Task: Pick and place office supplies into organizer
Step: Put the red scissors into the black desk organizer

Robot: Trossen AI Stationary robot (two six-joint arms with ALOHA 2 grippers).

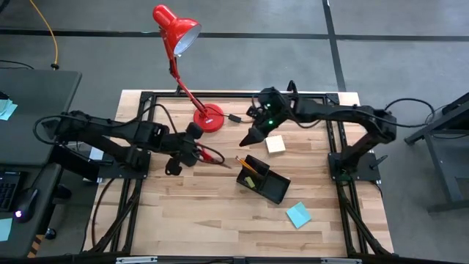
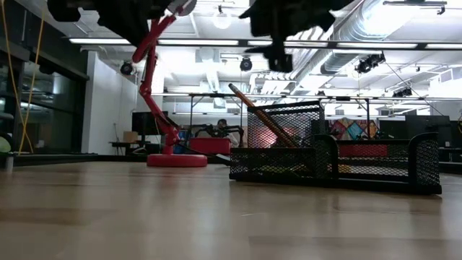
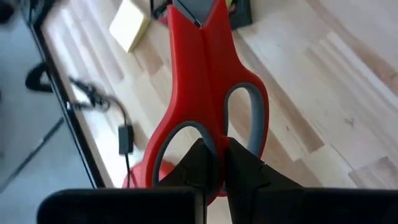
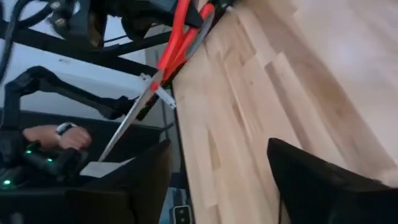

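Scissors [image 3: 208,93] are what your left gripper [image 3: 214,165] has: its jaws are clenched on the red handle, blades running straight ahead of the fingertips, held clear above the surface [image 1: 183,213]. Organizer [image 1: 262,178] lies just beyond the blade tips, in line with that long axis, with a pencil [image 1: 245,163] standing in its near end. So your coming move likely turns on handing the scissors over to the right gripper. Your right gripper [image 4: 217,180] hovers past the organizer's far side, jaws released and holding nothing; a yellow pad [image 1: 275,144] sits just beside it. Right is nearer to the organizer.
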